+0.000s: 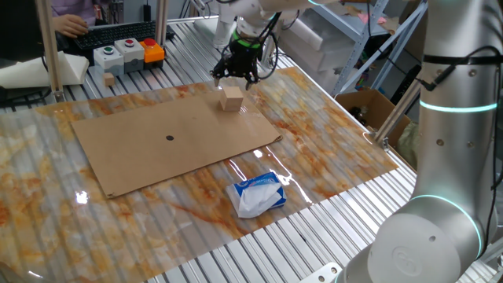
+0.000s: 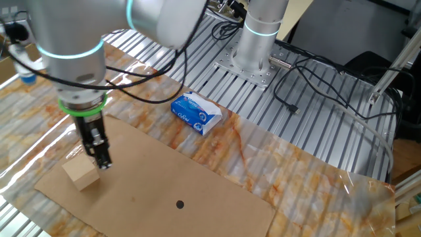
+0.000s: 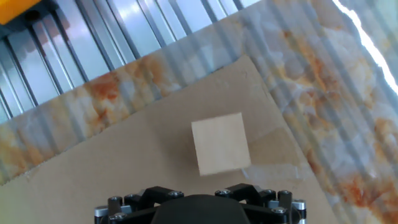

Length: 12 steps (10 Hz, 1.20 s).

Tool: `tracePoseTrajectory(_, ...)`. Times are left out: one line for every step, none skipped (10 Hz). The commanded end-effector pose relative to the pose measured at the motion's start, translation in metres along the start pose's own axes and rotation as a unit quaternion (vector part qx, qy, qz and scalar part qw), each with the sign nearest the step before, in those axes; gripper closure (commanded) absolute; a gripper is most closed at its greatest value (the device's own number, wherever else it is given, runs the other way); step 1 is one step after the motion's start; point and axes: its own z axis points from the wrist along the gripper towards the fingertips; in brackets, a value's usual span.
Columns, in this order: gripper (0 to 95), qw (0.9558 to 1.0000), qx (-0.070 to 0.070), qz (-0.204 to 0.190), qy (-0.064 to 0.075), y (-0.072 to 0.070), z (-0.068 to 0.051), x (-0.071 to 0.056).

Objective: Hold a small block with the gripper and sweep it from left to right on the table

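The small block (image 1: 231, 98) is a light-tan wooden cube standing on the brown cardboard sheet (image 1: 169, 141) near its far right corner, on the marbled table (image 1: 330, 134). The gripper (image 1: 235, 76) hangs just above and slightly behind the block, apart from it, with its black fingers spread and nothing between them. In the other fixed view the gripper (image 2: 102, 161) stands next to the block (image 2: 81, 174), above the sheet. In the hand view the block (image 3: 220, 143) lies free ahead of the black hand body (image 3: 199, 208); the fingertips do not show there.
A white-and-blue soft packet (image 1: 257, 195) lies on the table in front of the cardboard. A button box (image 1: 130, 53) and a small wooden piece (image 1: 109, 79) sit at the back on the slatted frame. The robot's base (image 1: 448, 196) stands at the right.
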Motion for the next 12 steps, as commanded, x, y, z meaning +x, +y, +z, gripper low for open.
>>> tracePoseTrajectory(0.0, 1.0, 0.0, -0.004, 0.003, -0.001, 0.005, -0.014)
tracePoseTrajectory(0.0, 1.0, 0.001, -0.003, 0.007, -0.002, 0.008, -0.02)
tracePoseTrajectory(0.0, 1.0, 0.002, -0.003, 0.008, -0.003, 0.011, -0.026)
tracePoseTrajectory(0.0, 0.9999, 0.002, -0.003, 0.016, -0.004, 0.015, -0.034)
tracePoseTrajectory(0.0, 0.9998, 0.002, -0.001, 0.019, -0.006, 0.017, -0.038)
tracePoseTrajectory(0.0, 0.9998, 0.002, 0.001, 0.022, -0.006, 0.019, -0.041)
tracePoseTrajectory(0.0, 0.9997, 0.001, 0.001, 0.025, -0.007, 0.02, -0.043)
tracePoseTrajectory(0.0, 0.9996, -0.001, 0.003, 0.027, -0.006, 0.022, -0.044)
tracePoseTrajectory(0.0, 0.9996, -0.002, 0.005, 0.027, -0.006, 0.024, -0.044)
tracePoseTrajectory(0.0, 0.9996, -0.001, 0.005, 0.027, -0.006, 0.025, -0.043)
tracePoseTrajectory(0.0, 0.9996, -0.001, 0.008, 0.027, -0.005, 0.028, -0.042)
tracePoseTrajectory(0.0, 0.9996, -0.002, 0.011, 0.027, -0.005, 0.031, -0.042)
